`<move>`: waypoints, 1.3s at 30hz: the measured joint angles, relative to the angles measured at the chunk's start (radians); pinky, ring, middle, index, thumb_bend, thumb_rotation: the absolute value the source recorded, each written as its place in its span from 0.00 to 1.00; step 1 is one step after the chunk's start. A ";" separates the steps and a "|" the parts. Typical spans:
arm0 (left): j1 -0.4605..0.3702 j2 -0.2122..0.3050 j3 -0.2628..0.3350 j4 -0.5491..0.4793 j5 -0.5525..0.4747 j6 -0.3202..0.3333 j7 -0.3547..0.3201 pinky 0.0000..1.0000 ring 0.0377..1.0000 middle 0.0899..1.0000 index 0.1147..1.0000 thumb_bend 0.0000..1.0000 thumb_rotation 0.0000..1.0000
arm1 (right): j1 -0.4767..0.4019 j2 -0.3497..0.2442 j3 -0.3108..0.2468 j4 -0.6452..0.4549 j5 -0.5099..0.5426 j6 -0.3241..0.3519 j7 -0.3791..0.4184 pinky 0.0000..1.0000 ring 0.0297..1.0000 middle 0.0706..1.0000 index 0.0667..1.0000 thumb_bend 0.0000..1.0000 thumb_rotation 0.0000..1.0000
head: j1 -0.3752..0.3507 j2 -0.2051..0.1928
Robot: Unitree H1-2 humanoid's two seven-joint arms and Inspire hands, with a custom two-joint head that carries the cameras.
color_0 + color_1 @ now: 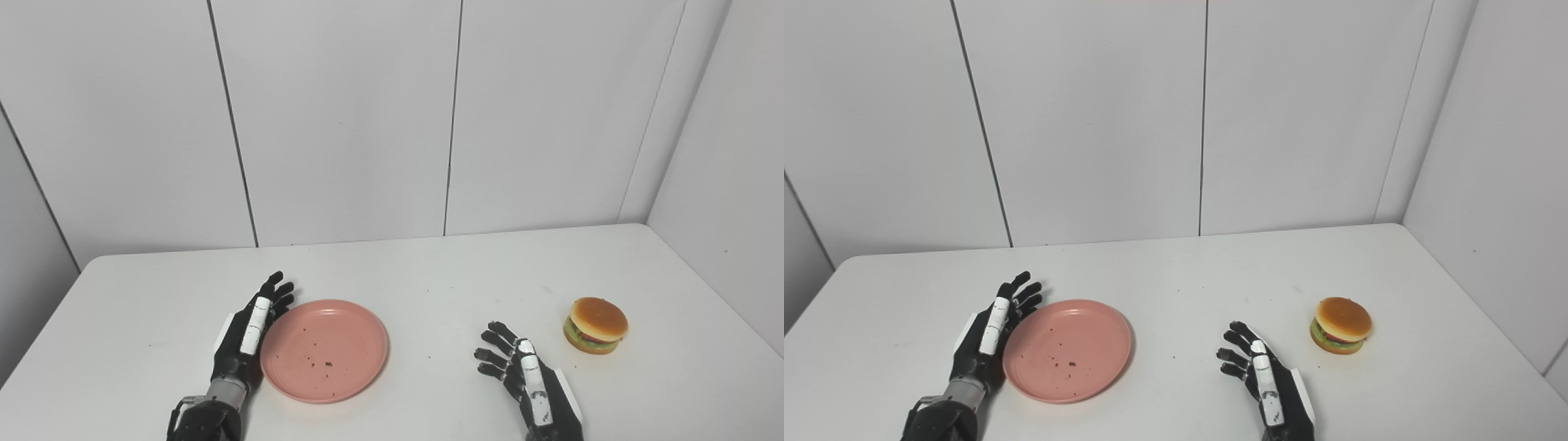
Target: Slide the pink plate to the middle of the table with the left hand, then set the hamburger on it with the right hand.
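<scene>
A pink plate (324, 350) with a few dark crumbs lies flat on the white table, left of the middle. My left hand (250, 331) is open, fingers straight, its edge against the plate's left rim. A toy hamburger (595, 325) with a tan bun stands upright on the table at the right. My right hand (520, 376) is open and empty, fingers spread, resting near the front edge, left of and apart from the hamburger. The same scene shows in the right eye view: plate (1067, 350), hamburger (1341, 325), left hand (989, 334), right hand (1265, 376).
The white table (429, 269) has rounded corners and ends at white wall panels behind and on the right. Small dark specks lie on the table between the plate and my right hand.
</scene>
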State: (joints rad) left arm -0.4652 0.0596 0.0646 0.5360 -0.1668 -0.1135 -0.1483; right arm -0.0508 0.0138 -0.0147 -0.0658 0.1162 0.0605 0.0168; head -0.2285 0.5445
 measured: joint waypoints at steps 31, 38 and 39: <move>0.082 -0.044 -0.061 -0.176 0.022 0.126 0.011 0.99 0.90 0.86 0.88 0.88 0.89 | 0.015 0.032 0.037 -0.046 -0.033 0.056 -0.016 0.75 0.75 0.80 0.81 0.80 1.00 | -0.089 0.020; 0.082 -0.047 -0.055 -0.169 0.016 0.126 0.011 0.98 0.90 0.87 0.89 0.88 0.89 | 0.027 0.026 0.039 -0.044 -0.102 -0.004 -0.034 0.76 0.75 0.79 0.80 0.85 1.00 | -0.092 0.015; 0.081 -0.047 -0.053 -0.166 0.015 0.125 0.011 0.98 0.90 0.87 0.89 0.88 0.89 | 0.026 0.020 0.039 -0.047 -0.129 -0.012 -0.040 0.76 0.74 0.79 0.80 0.85 1.00 | -0.100 0.014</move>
State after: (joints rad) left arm -0.3839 0.0129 0.0112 0.3700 -0.1516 0.0112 -0.1376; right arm -0.0244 0.0334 0.0240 -0.1128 -0.0127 0.0484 -0.0229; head -0.3282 0.5584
